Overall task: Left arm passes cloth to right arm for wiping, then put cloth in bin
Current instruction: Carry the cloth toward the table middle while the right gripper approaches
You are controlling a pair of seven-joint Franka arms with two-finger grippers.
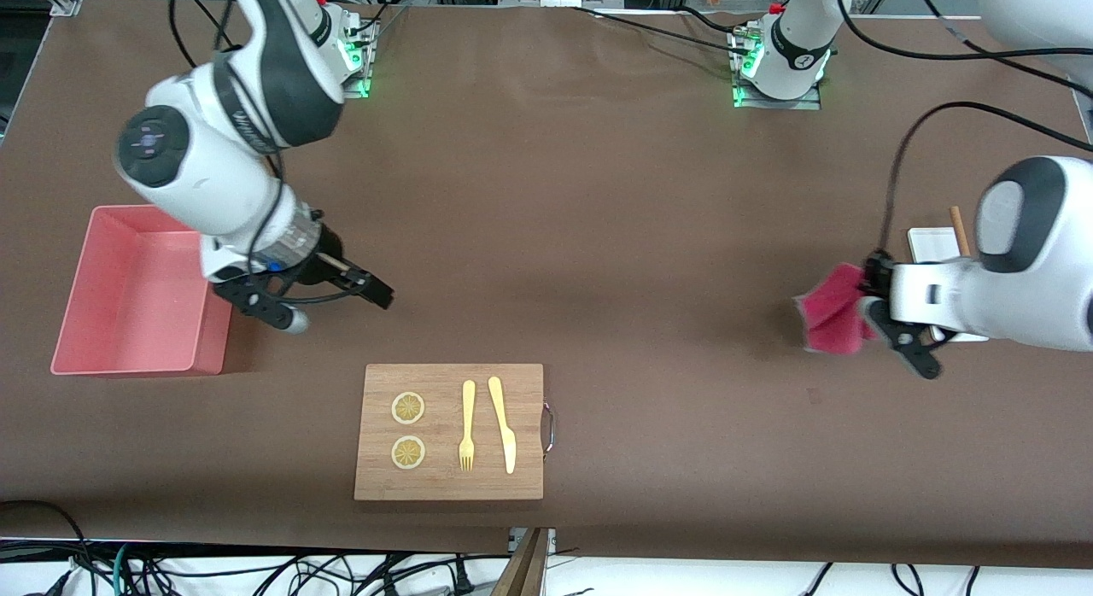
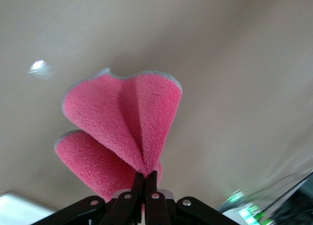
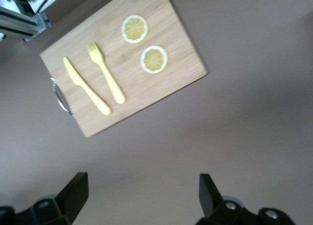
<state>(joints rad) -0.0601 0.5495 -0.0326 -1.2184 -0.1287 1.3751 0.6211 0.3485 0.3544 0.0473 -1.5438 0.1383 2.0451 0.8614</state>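
Wooden board [image 1: 449, 431]: nearest the front camera, flat on the bench [image 1: 598, 237], at about 6 o'clock from the bench's middle, with a metal handle [image 1: 548, 429] on the edge toward the left arm's end.
On the board: two lemon slices [image 1: 408, 407] at the end toward the right arm, one nearer the camera than the other; beside them a yellow fork [image 1: 467, 425], then a yellow knife [image 1: 502, 423], lying side by side without touching.
Cloth [image 1: 832, 320]: magenta-red, folded into lobes, held up in the air over bare bench at about 3 o'clock, toward the left arm's end.
Left hand [image 1: 879, 323]: fingers [image 2: 150, 183] pressed together, pinching the cloth at its gathered edge; the lobes fan away from the tips.
Right hand [image 1: 337, 299]: over bare bench at about 9 o'clock, just beside the bin, fingers [image 3: 208, 188] spread wide apart and holding nothing; its wrist view looks down on the board.
Bin [image 1: 137, 293]: pink tub at 9 o'clock, at the right arm's end of the bench, farther from the camera than the board.
White tray [image 1: 932, 244]: at 3 o'clock, partly hidden by the left arm, with a brown stick [image 1: 960, 229] at its edge.
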